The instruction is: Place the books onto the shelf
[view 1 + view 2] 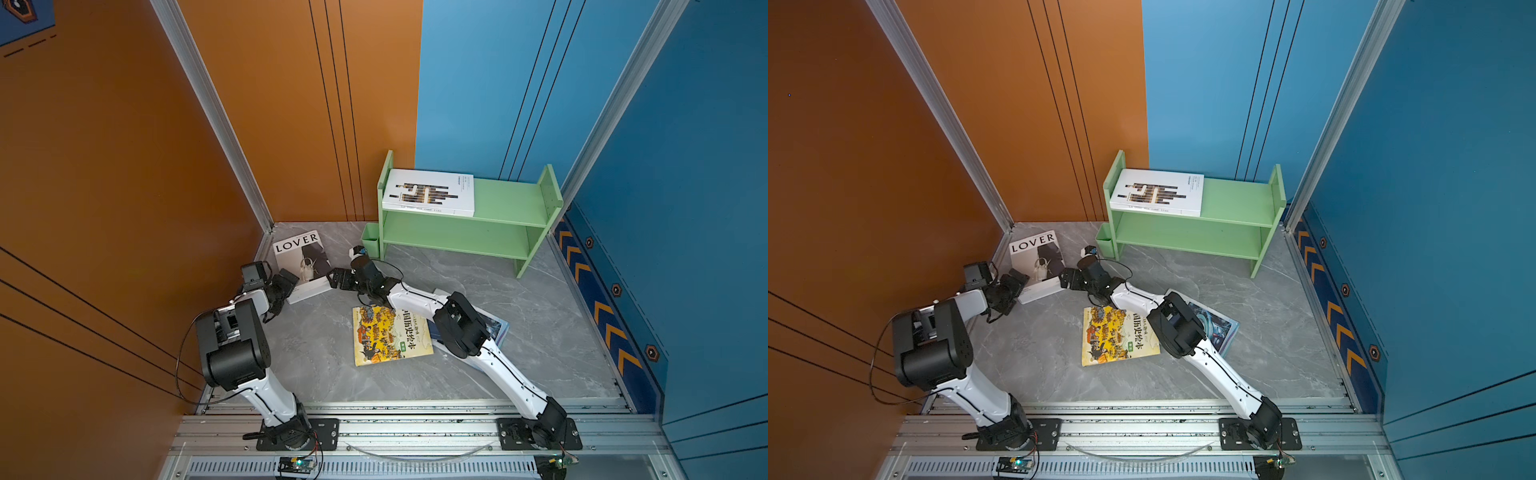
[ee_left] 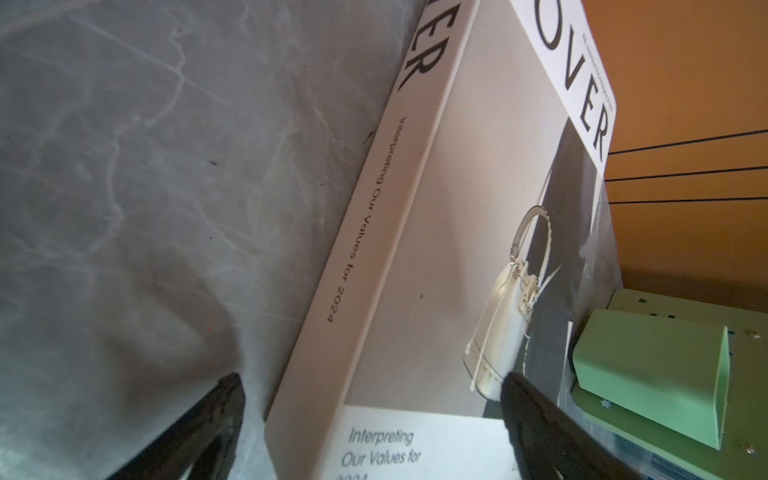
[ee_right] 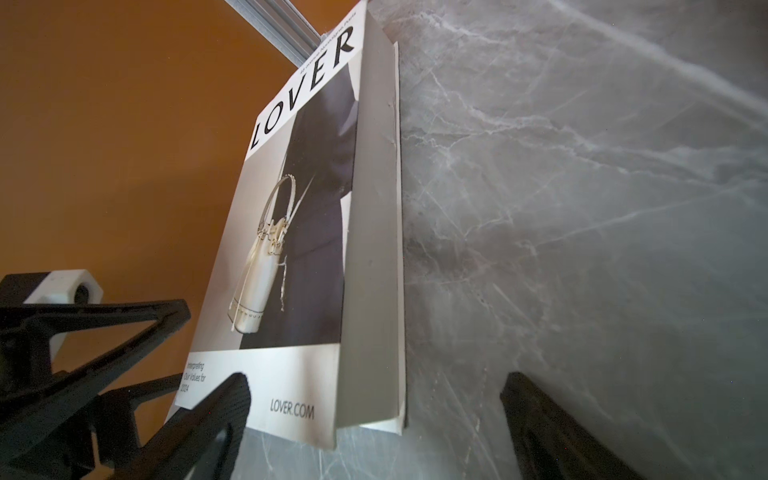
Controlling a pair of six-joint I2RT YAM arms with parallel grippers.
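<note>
The thick white "LOVER" book lies flat near the back left corner. My left gripper is open at its near left corner, one finger over the cover and one beside the spine. My right gripper is open at its near right corner, nothing clamped. Another white book lies on the top tier of the green shelf. A yellow illustrated book lies mid-floor. A teal book is partly hidden under the right arm.
The shelf's small green cup stands just right of the LOVER book. Orange wall and a metal corner post close in behind the book. Grey marble floor lies between the arms and the shelf.
</note>
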